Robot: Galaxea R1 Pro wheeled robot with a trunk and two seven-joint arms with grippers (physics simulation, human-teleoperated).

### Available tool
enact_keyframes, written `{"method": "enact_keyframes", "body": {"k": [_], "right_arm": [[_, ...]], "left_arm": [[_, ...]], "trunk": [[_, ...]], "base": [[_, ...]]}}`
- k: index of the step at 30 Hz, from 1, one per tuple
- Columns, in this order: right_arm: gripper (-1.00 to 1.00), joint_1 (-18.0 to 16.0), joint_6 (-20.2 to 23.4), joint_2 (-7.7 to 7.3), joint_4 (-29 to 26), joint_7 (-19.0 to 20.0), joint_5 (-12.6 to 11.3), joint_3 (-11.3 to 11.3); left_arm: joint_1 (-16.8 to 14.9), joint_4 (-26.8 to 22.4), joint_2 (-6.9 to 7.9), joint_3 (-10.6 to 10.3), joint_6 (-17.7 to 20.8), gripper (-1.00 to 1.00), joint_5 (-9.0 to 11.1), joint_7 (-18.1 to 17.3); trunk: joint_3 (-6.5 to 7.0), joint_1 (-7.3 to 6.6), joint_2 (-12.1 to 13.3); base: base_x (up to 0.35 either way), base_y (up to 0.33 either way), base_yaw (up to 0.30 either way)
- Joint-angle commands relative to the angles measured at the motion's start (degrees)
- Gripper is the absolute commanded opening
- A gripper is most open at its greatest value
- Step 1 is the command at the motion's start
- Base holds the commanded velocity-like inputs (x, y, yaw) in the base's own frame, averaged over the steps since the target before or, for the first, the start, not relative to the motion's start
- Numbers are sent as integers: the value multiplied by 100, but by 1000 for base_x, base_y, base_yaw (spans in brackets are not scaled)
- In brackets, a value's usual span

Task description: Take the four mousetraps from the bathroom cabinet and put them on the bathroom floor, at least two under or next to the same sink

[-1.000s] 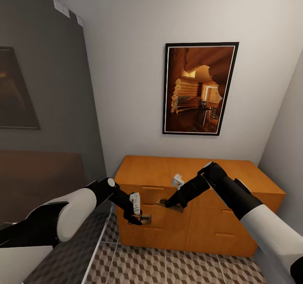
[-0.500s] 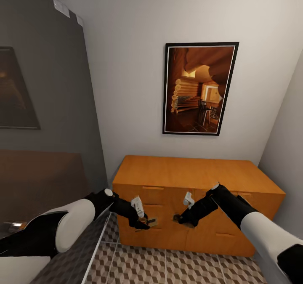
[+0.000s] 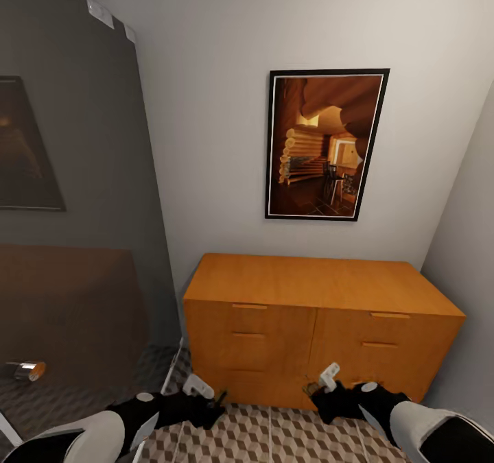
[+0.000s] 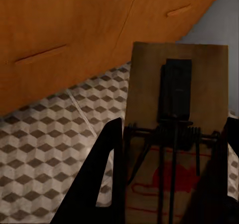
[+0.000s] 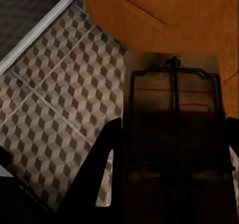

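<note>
The orange-brown cabinet (image 3: pixel 315 312) stands against the back wall with its drawer fronts flush. Both arms hang low in front of it, still well above the cube-patterned bathroom floor (image 3: pixel 274 435). My left gripper (image 3: pixel 211 403) is shut on a mousetrap (image 4: pixel 174 114), a brown board with a dark wire spring and red print, held between the black fingers (image 4: pixel 107 179). My right gripper (image 3: pixel 317 387) is shut on a second mousetrap (image 5: pixel 174 129), whose wire frame faces the camera. In both wrist views the floor (image 5: pixel 55 104) lies below the held traps. The bathroom sink is out of view.
A framed picture (image 3: pixel 326 144) hangs above the cabinet. A dark grey partition (image 3: pixel 82 209) closes the left side, with a white strip (image 3: pixel 165 387) along its base. A pale wall (image 3: pixel 466 298) stands close on the right. A small metallic object (image 3: pixel 26 370) lies at far left.
Both arms have dropped, still well above the floor, carrying their mousetraps down and back from the cabinet front. The camera has not moved.
</note>
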Motion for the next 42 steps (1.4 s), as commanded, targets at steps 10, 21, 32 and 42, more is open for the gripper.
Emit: {"method": "enact_keyframes", "body": {"k": [10, 21, 32, 42], "right_arm": [[-100, 1262, -1765, 199, 85, -2762, -1410, 15], [-100, 2119, -3277, 328, 85, -4593, -1801, 17], [-100, 2251, -3605, 359, 85, -4454, -1793, 36], [-100, 2252, -3619, 360, 85, -4424, -1791, 33]], "left_arm": [[1249, 18, 383, 70, -1209, -100, 1020, 1163], [2354, 18, 788, 70, -3459, -100, 1568, 2077], [2532, 17, 724, 63, -3890, -100, 3494, 2724], [2541, 24, 714, 61, -3884, -100, 3619, 2825]], "trunk": [[0, 3, -5], [0, 3, -5], [0, 3, -5], [0, 3, -5]], "base": [[0, 0, 0], [0, 0, 0], [0, 0, 0], [-5, 2, 0]]}}
